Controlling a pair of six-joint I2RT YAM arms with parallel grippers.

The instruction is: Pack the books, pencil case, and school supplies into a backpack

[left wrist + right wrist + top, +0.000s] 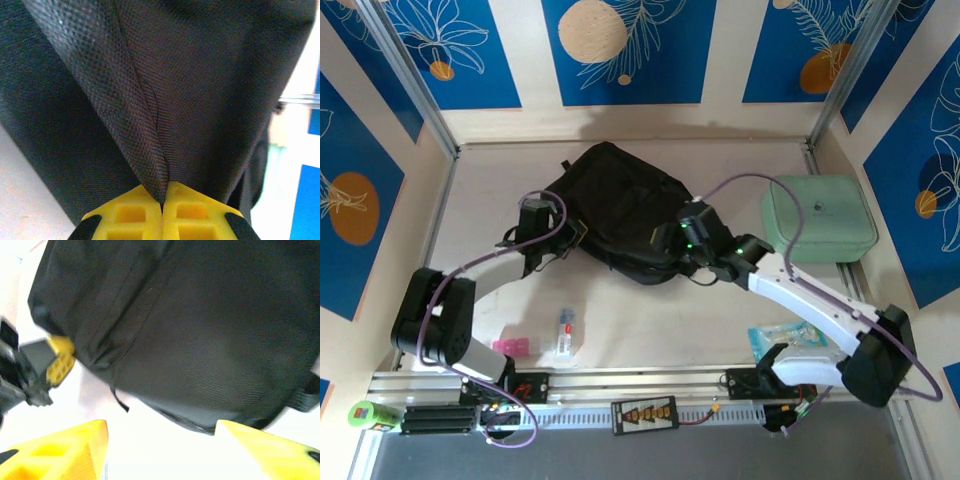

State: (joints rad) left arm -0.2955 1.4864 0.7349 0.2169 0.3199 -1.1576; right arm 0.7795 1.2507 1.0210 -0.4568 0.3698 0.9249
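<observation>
The black backpack point(615, 215) lies at the middle of the table. My left gripper point(572, 237) is at its left edge, and in the left wrist view its yellow jaws are shut point(162, 202) on a pinched fold of the backpack's fabric point(165, 90). My right gripper point(680, 232) is at the bag's near right edge. In the right wrist view it stands open point(162, 440), its fingers point(65, 450) wide apart just short of the backpack point(200, 330), with nothing between them. The books are out of view.
A mint-green rounded case point(818, 218) sits at the right, close to the right arm. Pink blocks point(510, 347) and a small clear bottle point(565, 335) lie near the front left. A blue-and-white packet point(785, 340) lies under the right arm.
</observation>
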